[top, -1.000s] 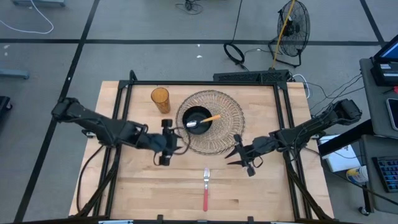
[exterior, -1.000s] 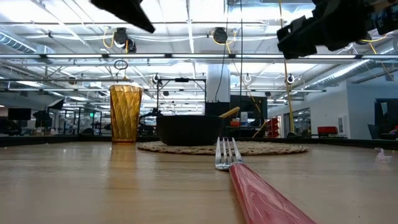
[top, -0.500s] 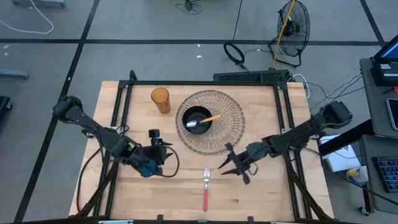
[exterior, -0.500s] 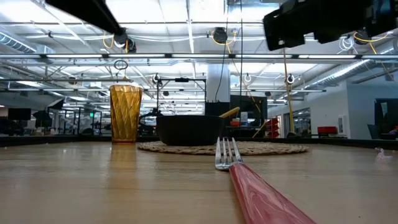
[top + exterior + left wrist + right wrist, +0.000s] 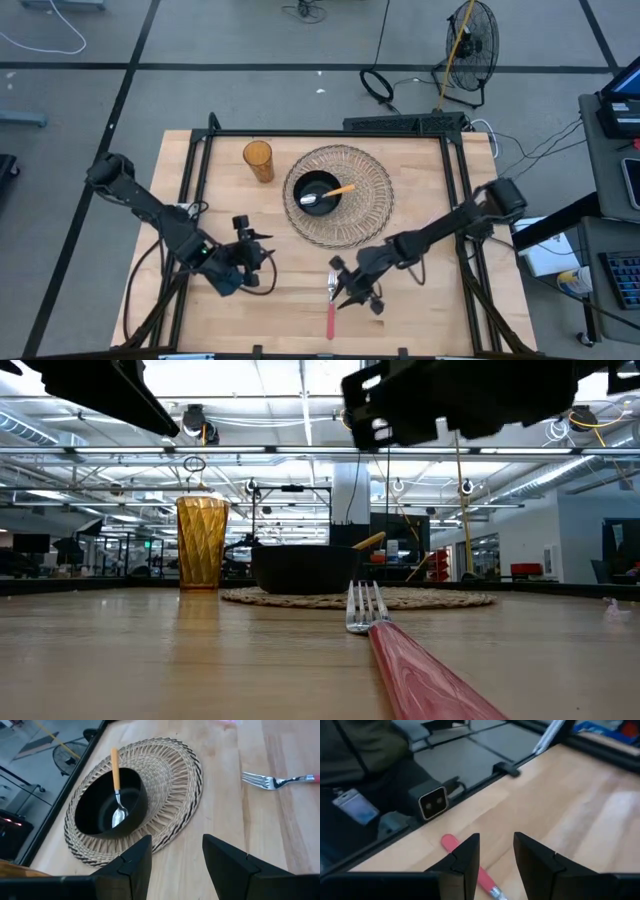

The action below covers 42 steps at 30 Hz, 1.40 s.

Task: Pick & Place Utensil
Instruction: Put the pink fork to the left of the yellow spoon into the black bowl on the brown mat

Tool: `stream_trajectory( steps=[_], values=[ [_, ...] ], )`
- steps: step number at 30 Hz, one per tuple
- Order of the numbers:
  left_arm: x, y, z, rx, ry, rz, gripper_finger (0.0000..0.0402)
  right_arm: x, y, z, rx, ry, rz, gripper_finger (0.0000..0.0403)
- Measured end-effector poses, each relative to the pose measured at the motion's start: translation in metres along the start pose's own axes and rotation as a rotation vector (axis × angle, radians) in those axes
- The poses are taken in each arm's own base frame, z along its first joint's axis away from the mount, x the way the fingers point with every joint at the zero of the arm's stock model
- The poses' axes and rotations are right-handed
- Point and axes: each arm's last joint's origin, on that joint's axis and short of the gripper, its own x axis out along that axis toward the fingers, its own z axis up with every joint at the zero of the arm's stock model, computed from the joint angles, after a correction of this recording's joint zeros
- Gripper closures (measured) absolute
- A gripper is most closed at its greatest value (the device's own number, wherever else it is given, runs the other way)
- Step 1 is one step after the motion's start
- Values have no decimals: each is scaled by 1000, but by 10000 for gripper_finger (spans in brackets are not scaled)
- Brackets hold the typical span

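A fork with a red handle (image 5: 331, 305) lies flat on the wooden table near its near edge, tines toward the mat; it also shows in the low view (image 5: 400, 650) and the right wrist view (image 5: 470, 862). My right gripper (image 5: 347, 290) hovers open above the fork (image 5: 495, 852), well off the table and touching nothing. A black bowl (image 5: 318, 192) sits on a round woven mat (image 5: 365, 215) and holds a spoon with an orange handle (image 5: 116, 790). My left gripper (image 5: 256, 256) waits open to the left of the mat (image 5: 175, 852).
An amber ribbed cup (image 5: 258, 160) stands left of the mat toward the far edge (image 5: 202, 543). A black frame borders the table top (image 5: 195, 190). Bare wood lies around the fork and along the near edge. A small camera box (image 5: 432, 804) sits at the table's near edge.
My right gripper has moved from beside the mat's right rim toward the near-left, ending over the fork's tine end. My left gripper has drawn back from the mat's left rim toward the table's near-left. Fork, bowl and cup have stayed put.
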Motion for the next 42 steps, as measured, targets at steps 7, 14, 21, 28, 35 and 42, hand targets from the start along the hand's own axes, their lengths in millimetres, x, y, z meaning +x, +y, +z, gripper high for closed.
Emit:
stream_trajectory(
  steps=[7,14,21,28,35,42],
  values=[
    [-6,-4,-2,13,-23,10,220,33,-9,-16,34,41,68,287],
    [-9,-7,-3,4,-38,16,220,54,-13,-26,43,96,110,287],
    [-12,-8,-4,11,-53,33,220,63,-12,-43,69,174,126,287],
    [-12,-8,-4,12,-52,34,220,60,-15,-49,113,223,119,287],
    [-12,-8,-4,12,-53,34,220,57,-20,-53,161,284,69,287],
    [-12,-8,-4,12,-53,34,220,49,-22,-53,229,362,-7,287]
  ],
)
